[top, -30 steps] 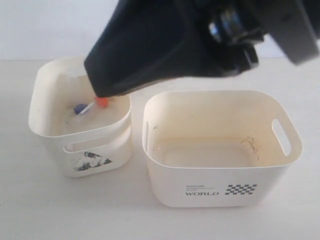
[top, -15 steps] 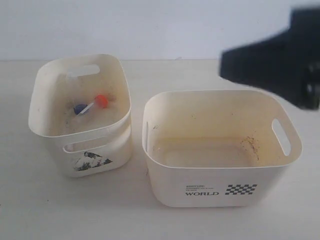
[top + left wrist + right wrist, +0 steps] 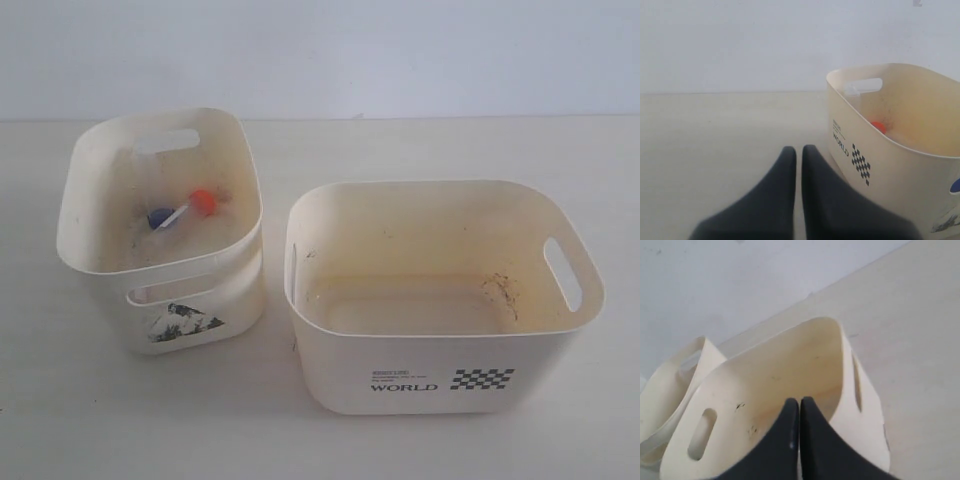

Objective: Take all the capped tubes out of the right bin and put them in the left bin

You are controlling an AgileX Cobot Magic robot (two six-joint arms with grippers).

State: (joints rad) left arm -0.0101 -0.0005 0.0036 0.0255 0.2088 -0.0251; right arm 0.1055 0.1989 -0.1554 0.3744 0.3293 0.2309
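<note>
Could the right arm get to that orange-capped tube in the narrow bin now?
Probably yes: the narrow bin is open-topped and nothing covers the orange-capped tube, though the right fingers are shut.

Entry, occlusions only.

- Inside the left bin (image 3: 110, 170), the capped tubes (image 3: 185, 210) overlap. You can pick out one orange cap and one blue cap. The clear bodies blur into the stained floor, so a count cannot be made.
- Right of the left bin, the small print (image 3: 390, 375) on the right bin (image 3: 330, 370) is too small to read.
- In the left wrist view, the left bin runs off the frame edge and its wall hides all but a sliver of orange.
- The frame edge cuts off the bases of the left pincer (image 3: 795, 150) and the right pincer (image 3: 799, 401).
</note>
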